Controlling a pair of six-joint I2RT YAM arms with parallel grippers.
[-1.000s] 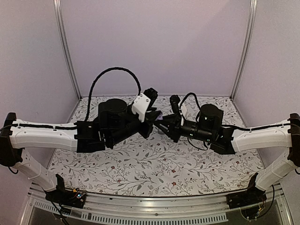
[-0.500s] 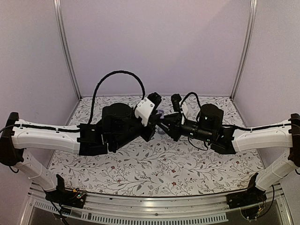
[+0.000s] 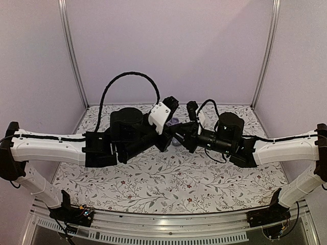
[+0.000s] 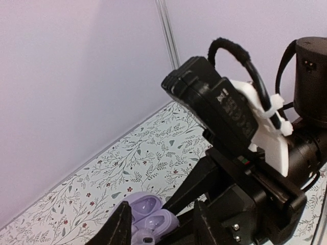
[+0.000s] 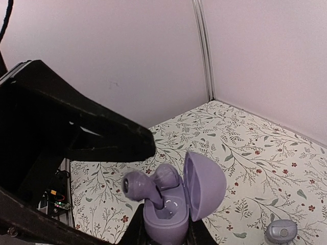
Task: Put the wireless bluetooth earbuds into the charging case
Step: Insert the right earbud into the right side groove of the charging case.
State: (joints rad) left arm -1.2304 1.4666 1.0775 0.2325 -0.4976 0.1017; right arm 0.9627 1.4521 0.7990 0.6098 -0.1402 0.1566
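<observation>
One earbud (image 5: 148,184) tilts atop upright charging case (image 5: 164,217), gripped by right end effector (image 5: 164,230); left end effector (image 4: 162,218) parted.

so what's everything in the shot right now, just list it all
charging case: 1, glossy lavender, lid open, held up off the cloth
earbud: 1, lavender-grey, sticking up from the mouth of the case
rounded case: 1, closed, lying on the cloth
cloth: 1, white with grey leaves and small red flowers, covering the table
walls: pale lilac, at the back and both sides
frame posts: 2, silver, at the back corners
cables: black, one looped over each arm
arms: 2, white and black, meeting mid-table
left gripper: open, just by the case
right gripper: shut on the case's base
</observation>
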